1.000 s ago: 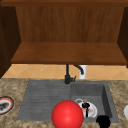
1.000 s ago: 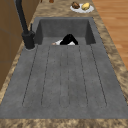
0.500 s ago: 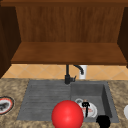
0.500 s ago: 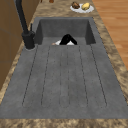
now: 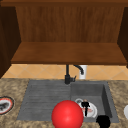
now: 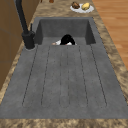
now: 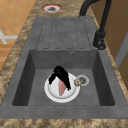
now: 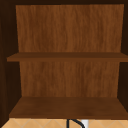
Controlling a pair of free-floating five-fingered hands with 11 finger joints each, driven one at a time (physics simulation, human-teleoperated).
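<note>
Beneath wooden shelves, grey sink, speckled countertop.

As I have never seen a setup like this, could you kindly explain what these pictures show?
This is a simulated kitchen, and the robot is just two floating black hands. The front view faces the sink. The two side views look along it from its left and right, and the upper view shows the wall cabinet shelves. The left robot hand is down in the basin over a white plate that carries a pinkish wedge. Whether it grips anything I cannot tell. The right robot hand hangs at the front view's lower edge. A red ball shows low in the front view. A red-rimmed plate lies on the left counter and a plate of food on the right one.
</note>
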